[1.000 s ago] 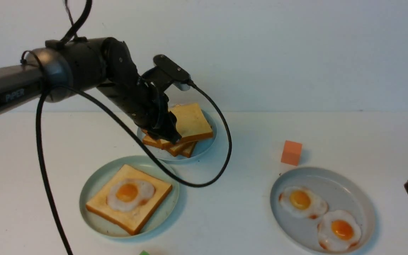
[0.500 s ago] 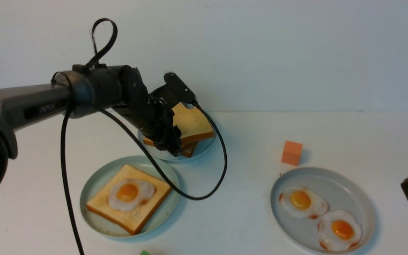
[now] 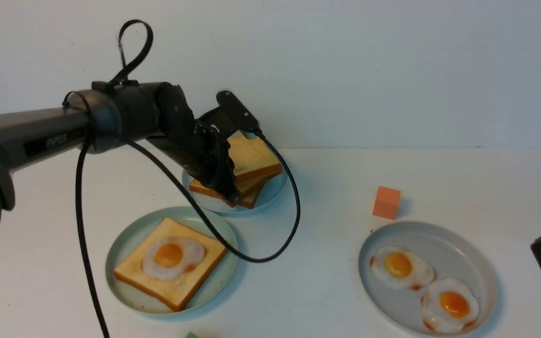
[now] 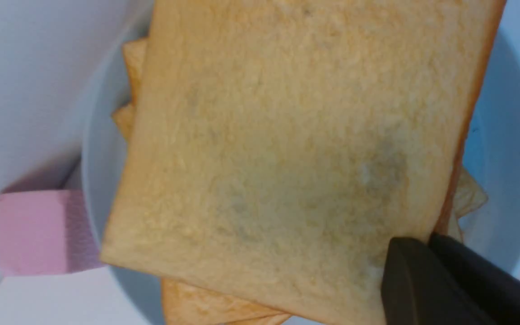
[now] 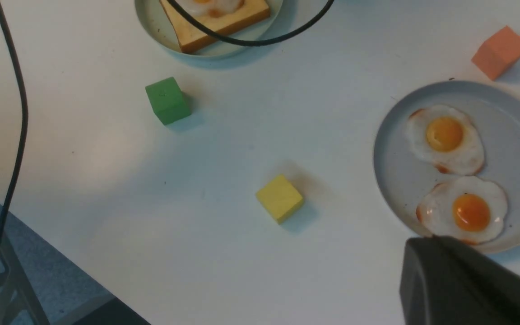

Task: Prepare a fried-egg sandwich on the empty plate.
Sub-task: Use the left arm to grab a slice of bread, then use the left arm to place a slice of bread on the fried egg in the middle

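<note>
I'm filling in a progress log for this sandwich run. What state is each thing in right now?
Left gripper, shut on the corner of the top toast slice.
Top toast slice, pinched at one corner, over the toast stack.
Right gripper, shut, holding nothing.
Sandwich, half built: one slice with egg, no upper slice.
Mint-green plate, carrying the open sandwich.
Grey-blue plate, holding two fried eggs.
</note>
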Robot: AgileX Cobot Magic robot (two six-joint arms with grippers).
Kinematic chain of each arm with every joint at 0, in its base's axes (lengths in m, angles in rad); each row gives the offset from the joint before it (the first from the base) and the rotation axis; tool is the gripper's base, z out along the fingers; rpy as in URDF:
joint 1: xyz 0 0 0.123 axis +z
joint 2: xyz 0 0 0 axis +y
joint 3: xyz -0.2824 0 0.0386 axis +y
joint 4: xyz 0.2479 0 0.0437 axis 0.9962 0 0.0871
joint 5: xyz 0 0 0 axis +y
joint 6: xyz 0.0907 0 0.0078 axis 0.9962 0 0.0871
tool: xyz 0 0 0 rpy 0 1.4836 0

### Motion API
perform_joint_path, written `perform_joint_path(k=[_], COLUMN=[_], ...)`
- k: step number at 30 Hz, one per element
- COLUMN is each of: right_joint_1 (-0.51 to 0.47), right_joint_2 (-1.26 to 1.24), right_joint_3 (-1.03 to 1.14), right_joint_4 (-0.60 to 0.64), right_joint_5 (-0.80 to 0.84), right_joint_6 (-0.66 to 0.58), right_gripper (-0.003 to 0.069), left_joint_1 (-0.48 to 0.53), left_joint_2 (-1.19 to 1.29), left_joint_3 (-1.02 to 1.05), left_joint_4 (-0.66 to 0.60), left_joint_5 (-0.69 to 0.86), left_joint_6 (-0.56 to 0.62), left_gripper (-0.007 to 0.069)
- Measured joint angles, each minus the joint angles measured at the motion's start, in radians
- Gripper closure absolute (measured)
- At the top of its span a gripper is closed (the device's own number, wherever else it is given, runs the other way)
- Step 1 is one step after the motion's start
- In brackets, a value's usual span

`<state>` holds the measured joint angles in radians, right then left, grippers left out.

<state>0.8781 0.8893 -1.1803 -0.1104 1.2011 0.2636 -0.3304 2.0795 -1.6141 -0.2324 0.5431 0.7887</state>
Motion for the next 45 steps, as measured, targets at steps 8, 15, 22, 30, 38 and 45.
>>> perform_joint_path(k=[8, 15, 22, 30, 38, 45], right_joint_1=[0.000, 0.000, 0.000, 0.000, 0.000, 0.000], right_joint_2=[0.000, 0.000, -0.003, -0.025, -0.028, -0.028], right_joint_3=[0.000, 0.000, 0.000, 0.000, 0.000, 0.000], right_joint_4=[-0.001, -0.007, -0.043, -0.046, -0.049, -0.054], right_joint_5=[0.000, 0.000, -0.106, -0.198, -0.199, -0.199], right_joint_6=[-0.001, -0.007, -0.007, -0.007, -0.007, -0.007], right_gripper=[0.0640, 0.0638, 0.0634, 0.0628, 0.0627, 0.0627], left_joint_1=[0.000, -0.050, -0.123, -0.160, -0.160, -0.160], left_joint_2=[-0.166, -0.454, -0.549, -0.543, -0.483, -0.471], left_joint_3=[0.029, 0.353, 0.570, 0.664, 0.665, 0.665], left_joint_4=[-0.006, 0.059, 0.282, 0.488, 0.460, 0.430], left_joint_5=[0.091, 0.085, 0.056, 0.004, -0.002, -0.004], left_joint_6=[-0.102, -0.327, -0.637, -0.834, -0.848, -0.848], left_gripper=[0.0629, 0.0629, 0.0630, 0.0630, 0.0630, 0.0578])
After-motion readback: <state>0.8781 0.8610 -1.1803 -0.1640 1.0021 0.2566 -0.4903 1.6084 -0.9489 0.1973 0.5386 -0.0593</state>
